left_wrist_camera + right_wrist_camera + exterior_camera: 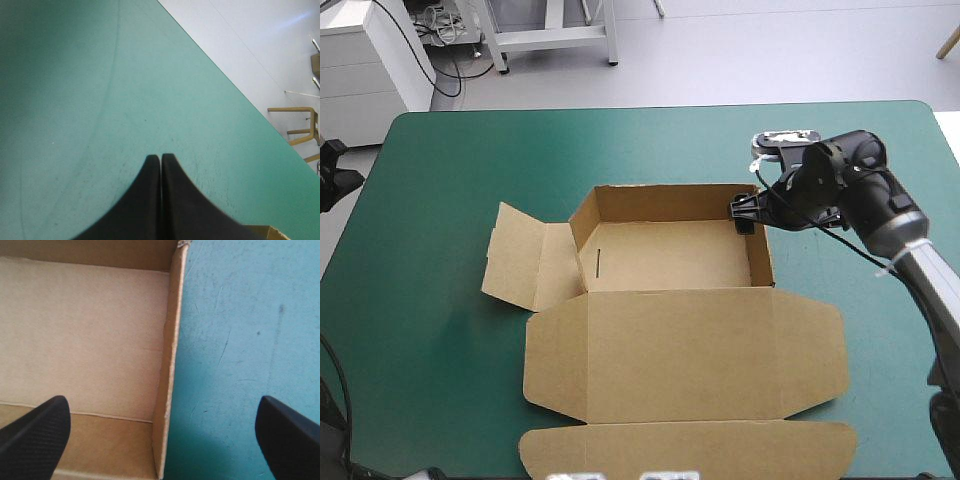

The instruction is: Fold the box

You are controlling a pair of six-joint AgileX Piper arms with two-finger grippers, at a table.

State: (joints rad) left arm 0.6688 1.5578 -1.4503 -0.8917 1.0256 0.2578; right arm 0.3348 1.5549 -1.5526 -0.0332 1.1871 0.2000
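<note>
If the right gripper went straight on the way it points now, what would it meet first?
Likely the box's side wall, upright between the right gripper's open fingers; one finger would pass inside the tray, the other outside over the teal-green cover. Depth unclear.

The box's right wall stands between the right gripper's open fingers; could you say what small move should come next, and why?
Probably shut the right gripper on the right wall: the gripper is open and straddles it, one finger inside the box, the other over the teal-green cover, so nothing holds it yet.
</note>
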